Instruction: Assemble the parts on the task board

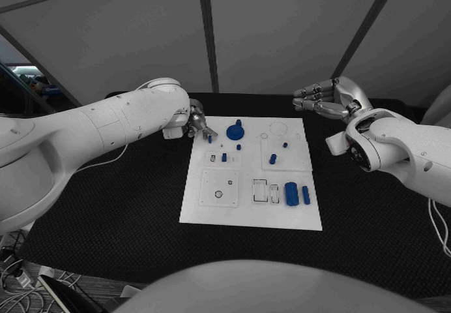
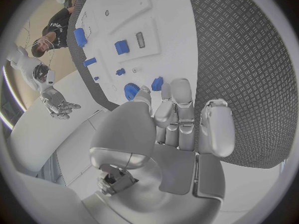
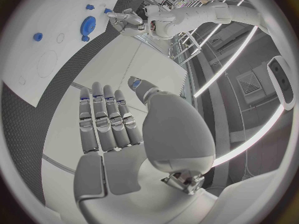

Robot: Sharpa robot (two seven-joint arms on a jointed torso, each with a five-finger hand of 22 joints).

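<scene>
The white task board (image 1: 246, 212) lies in the middle of the black table. My left hand (image 1: 198, 123) hovers at the board's far left corner and pinches a small blue part (image 1: 208, 135) between thumb and finger; in the left wrist view that part (image 2: 157, 83) sits at the fingertips (image 2: 168, 88). Just beside it a round blue part (image 1: 235, 132) stands on the board. Two blue cylinders (image 1: 292, 193) lie at the board's near right, and small blue pegs (image 1: 272, 158) stand mid-board. My right hand (image 1: 322, 99) is raised beyond the far right corner, fingers (image 3: 102, 119) side by side and empty.
Black table surface (image 1: 113, 215) surrounds the board on every side. White recessed slots (image 1: 261, 190) and a square plate with a hole (image 1: 219, 193) sit on the near half of the board. A grey partition wall rises behind the table.
</scene>
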